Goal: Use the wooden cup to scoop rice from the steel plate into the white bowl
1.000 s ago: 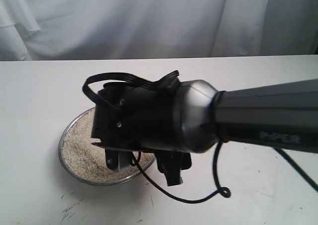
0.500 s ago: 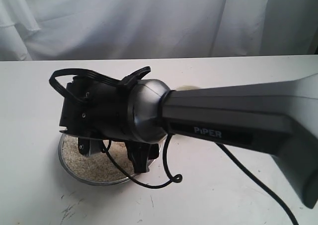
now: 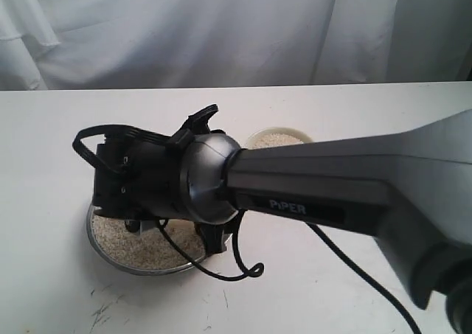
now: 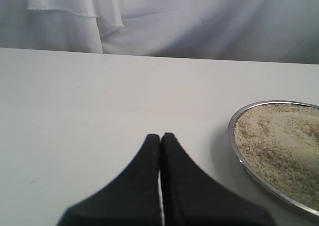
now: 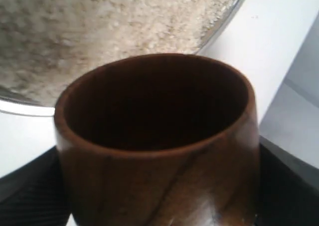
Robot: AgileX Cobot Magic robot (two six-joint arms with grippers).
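The wooden cup (image 5: 164,181), reddish-brown with a dark, empty inside, fills the right wrist view. My right gripper (image 5: 159,206) is shut on it, with a black finger (image 5: 291,186) at each side. Past the cup's mouth lies the rice (image 5: 99,21) in the steel plate (image 5: 228,20). In the exterior view the right arm's wrist (image 3: 162,179) hangs over the steel plate (image 3: 94,239) and hides the cup. The white bowl (image 3: 254,138) behind the arm holds some rice. My left gripper (image 4: 160,136) is shut and empty, beside the steel plate (image 4: 233,133).
A black cable (image 3: 243,269) loops from the right arm down to the table in front of the plate. The long grey right arm (image 3: 346,183) crosses the table from the right. A white cloth backdrop (image 3: 221,24) hangs behind the table.
The right arm has swung left across the plate and dropped a little lower over the rice. The white bowl behind it has come into sight.
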